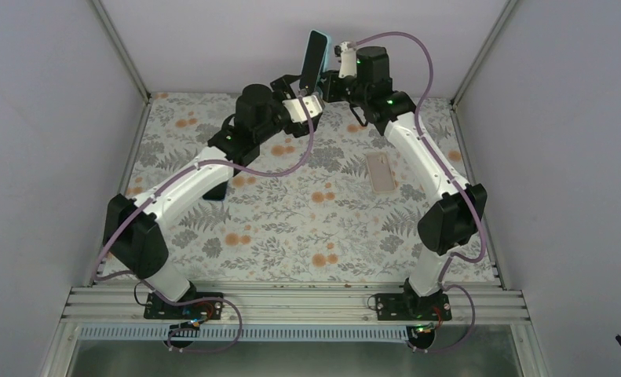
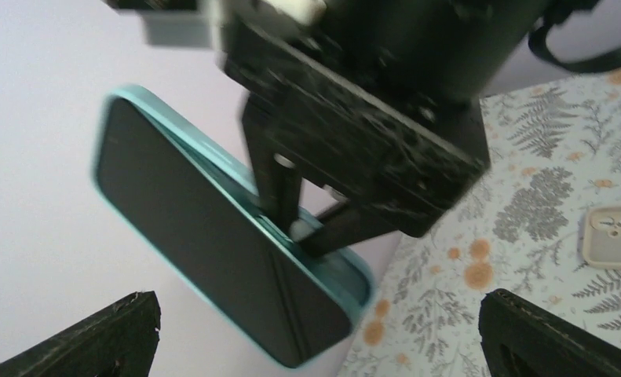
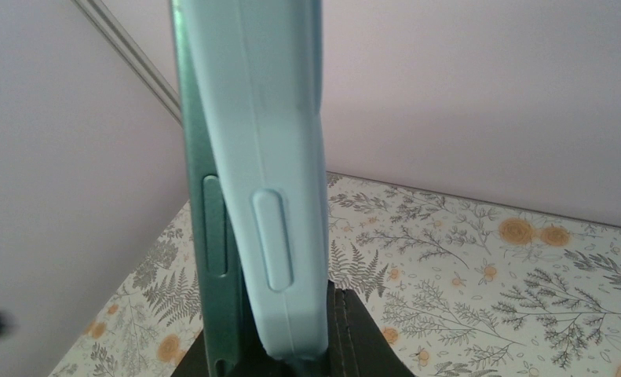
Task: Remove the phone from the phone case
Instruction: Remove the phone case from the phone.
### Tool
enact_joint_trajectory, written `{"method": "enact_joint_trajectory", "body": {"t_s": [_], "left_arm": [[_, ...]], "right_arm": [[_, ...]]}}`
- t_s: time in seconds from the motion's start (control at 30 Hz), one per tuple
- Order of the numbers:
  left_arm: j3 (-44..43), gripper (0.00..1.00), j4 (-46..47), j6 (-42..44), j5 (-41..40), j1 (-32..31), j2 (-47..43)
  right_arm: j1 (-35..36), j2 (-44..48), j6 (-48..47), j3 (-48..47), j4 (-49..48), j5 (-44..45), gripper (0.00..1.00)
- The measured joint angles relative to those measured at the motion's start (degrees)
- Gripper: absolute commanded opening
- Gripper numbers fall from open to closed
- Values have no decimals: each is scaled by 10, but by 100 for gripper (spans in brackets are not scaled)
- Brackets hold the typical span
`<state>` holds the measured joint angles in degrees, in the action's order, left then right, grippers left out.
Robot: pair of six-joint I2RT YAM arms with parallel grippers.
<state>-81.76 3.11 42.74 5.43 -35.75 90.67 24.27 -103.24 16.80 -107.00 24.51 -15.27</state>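
The phone case (image 3: 275, 157) was a light turquoise, plain, without any pattern. The phone (image 2: 205, 228) inside it had a black screen, and its side edge was a darker blue-green. The table (image 1: 291, 228) was covered with a whitish cloth, printed with grey fern leaves and small orange flowers. A second case (image 1: 380, 172) was pale beige. The left arm (image 1: 189, 184) and the right arm (image 1: 426, 153) were white with black joints, and their cables (image 1: 401, 34) were pale purple. The fingers (image 2: 277, 184) on the phone case were black. Small green lights (image 1: 389, 100) showed on the arms. The walls (image 1: 48, 118) were a plain pale lilac-grey.
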Motion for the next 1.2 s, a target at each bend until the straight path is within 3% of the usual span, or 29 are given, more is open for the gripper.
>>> {"method": "enact_joint_trajectory", "body": {"t_s": [0.43, 0.83, 1.0, 1.2], "left_arm": [[1, 97, 33, -30, -10, 12, 20], [-37, 96, 39, -43, -68, 15, 52], [-54, 91, 26, -48, -83, 14, 60], [-51, 79, 37, -67, -104, 12, 60]], "right_arm": [[0, 0, 2, 0, 0, -9, 3], [5, 0, 2, 0, -1, -55, 3], [7, 2, 0, 0, -9, -48, 3], [8, 8, 0, 5, -23, -41, 3]]}}
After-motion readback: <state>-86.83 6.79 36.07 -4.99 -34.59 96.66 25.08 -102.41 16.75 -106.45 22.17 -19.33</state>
